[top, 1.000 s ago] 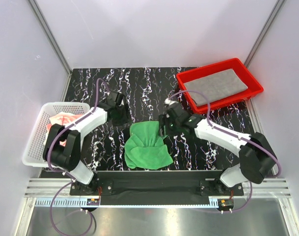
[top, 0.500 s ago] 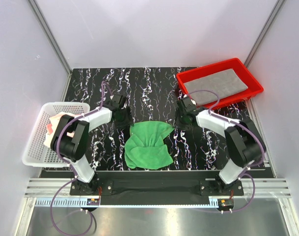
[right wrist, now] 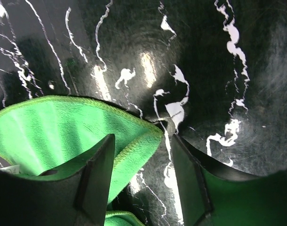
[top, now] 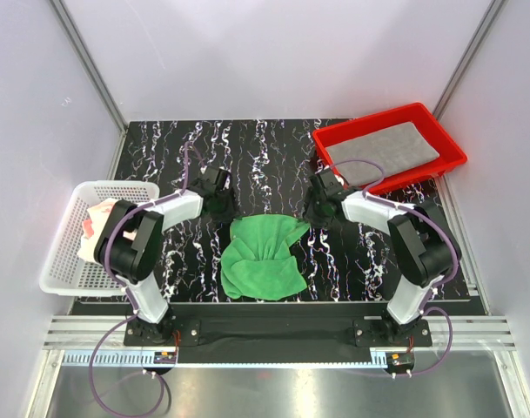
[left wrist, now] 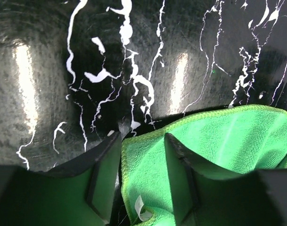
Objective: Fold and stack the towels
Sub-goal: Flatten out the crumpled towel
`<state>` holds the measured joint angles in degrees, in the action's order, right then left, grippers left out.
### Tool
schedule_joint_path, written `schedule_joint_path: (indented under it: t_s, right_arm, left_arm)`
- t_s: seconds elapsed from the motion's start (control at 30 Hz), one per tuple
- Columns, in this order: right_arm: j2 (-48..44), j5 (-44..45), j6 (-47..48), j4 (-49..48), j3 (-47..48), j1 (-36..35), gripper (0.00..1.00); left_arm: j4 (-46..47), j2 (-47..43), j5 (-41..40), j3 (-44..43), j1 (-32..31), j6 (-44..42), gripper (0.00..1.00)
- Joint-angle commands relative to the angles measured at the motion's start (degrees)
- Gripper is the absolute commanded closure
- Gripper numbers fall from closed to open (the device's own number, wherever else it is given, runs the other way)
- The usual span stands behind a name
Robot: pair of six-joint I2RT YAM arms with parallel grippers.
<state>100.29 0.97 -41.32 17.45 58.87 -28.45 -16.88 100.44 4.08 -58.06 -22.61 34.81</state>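
Note:
A bright green towel (top: 263, 257) lies bunched on the black marbled table (top: 265, 152), between the arms. My left gripper (top: 219, 205) is down at its far left corner. In the left wrist view the open jaws (left wrist: 142, 141) straddle that corner of the green towel (left wrist: 218, 141), with a white tag between them. My right gripper (top: 317, 209) is at the far right corner. Its open jaws (right wrist: 142, 139) have the folded corner of the green towel (right wrist: 53, 127) between them. A grey towel (top: 382, 152) lies flat in the red tray. A pink towel (top: 97, 218) sits in the basket.
The red tray (top: 373, 119) stands at the back right, close behind my right arm. The white lattice basket (top: 117, 185) stands at the left edge beside my left arm. Grey walls enclose the table on three sides.
My right gripper has drawn back a little to the towel's far right corner. My left gripper has shifted right onto the far left corner, and its jaws have narrowed.

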Motion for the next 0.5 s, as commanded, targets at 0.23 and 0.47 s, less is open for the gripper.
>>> schedule_joint_path:
  t_s: [0.23, 0.47]
  right_arm:
    - [3.4, 0.8, -1.6, -0.6, 2.7, 0.1, 0.45]
    - [4.0, 0.0, -1.6, -0.8, 3.4, 0.1, 0.5]
  left_arm:
    - [-1.6, 3.5, 0.3, -1.6, -0.6, -0.2, 0.89]
    - [-2.5, 2.6, 0.7, -3.3, -0.6, -1.2, 1.0]
